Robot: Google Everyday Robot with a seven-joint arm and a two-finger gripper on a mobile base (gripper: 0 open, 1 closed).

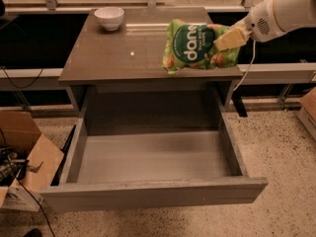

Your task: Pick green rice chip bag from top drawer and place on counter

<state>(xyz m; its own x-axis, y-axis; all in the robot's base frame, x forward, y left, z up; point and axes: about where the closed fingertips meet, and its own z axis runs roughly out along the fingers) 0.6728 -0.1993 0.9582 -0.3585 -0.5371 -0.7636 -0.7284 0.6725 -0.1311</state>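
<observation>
At the far left a cardboard box (30, 154) sits on the floor, well clear of my work. Next comes the bowl (109, 18), white, standing in the back left corner of the surface (123, 58). It is far enough from my side that I need not steer around it.

Below, the drawer (153, 194) is pulled fully out toward the front, which is why I can see its whole floor. Nothing lies in it that I can see.

To the right, the bag (195, 46) hangs in the air over the front right part of the surface, tipped on its side with the logo facing out. It looks a little above the top rather than resting on it, though I cannot be sure of the gap. My claw (223, 39) is clamped on the bag's right end, reaching in from the right so the arm stays off the bowl's side. I judge the lift out is done and only the setting down is left.

By count: two boxes, one bowl, one drawer, one bag, one claw.
</observation>
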